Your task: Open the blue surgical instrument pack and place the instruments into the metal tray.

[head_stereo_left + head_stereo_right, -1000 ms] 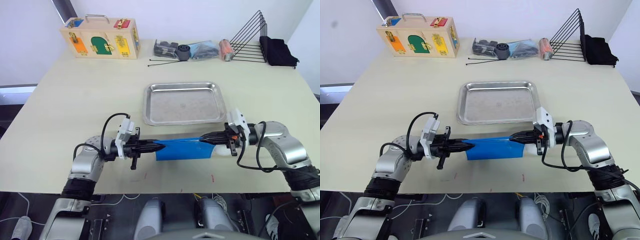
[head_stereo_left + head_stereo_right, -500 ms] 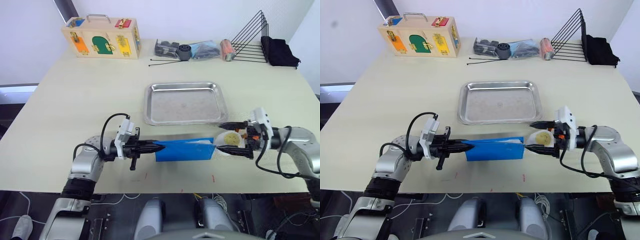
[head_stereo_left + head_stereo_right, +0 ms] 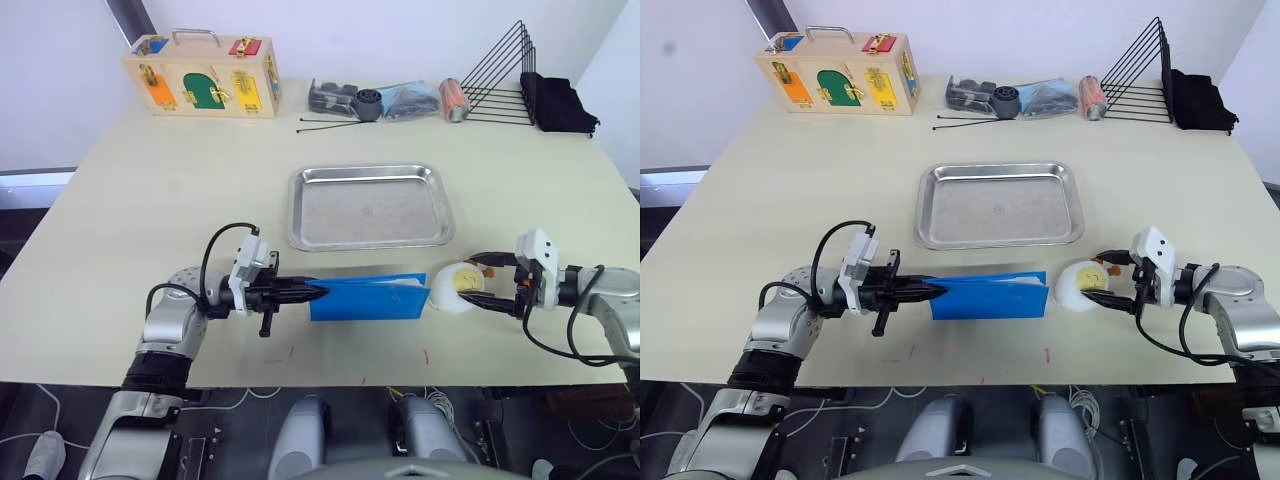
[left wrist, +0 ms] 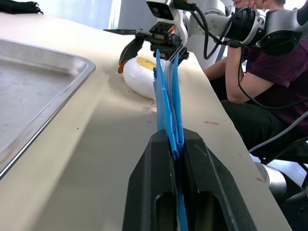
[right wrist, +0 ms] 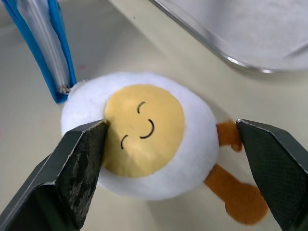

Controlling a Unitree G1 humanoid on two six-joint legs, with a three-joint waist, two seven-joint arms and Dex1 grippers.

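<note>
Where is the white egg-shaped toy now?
The white egg toy lies on the table, right of the blue pack, between the open right gripper's fingers, near the metal tray.

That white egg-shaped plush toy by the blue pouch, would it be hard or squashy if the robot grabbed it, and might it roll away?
The plush toy looks fuzzy and stuffed, so it would probably squash rather than resist, and seems light. Its rounded body might rock if nudged, but the orange feet sticking out would likely stop it rolling far. The right gripper is open around it, beside the blue pouch.

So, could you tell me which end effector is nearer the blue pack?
Left. The left end effector is shut on the pack's end; the right end effector is open around the egg toy.
</note>
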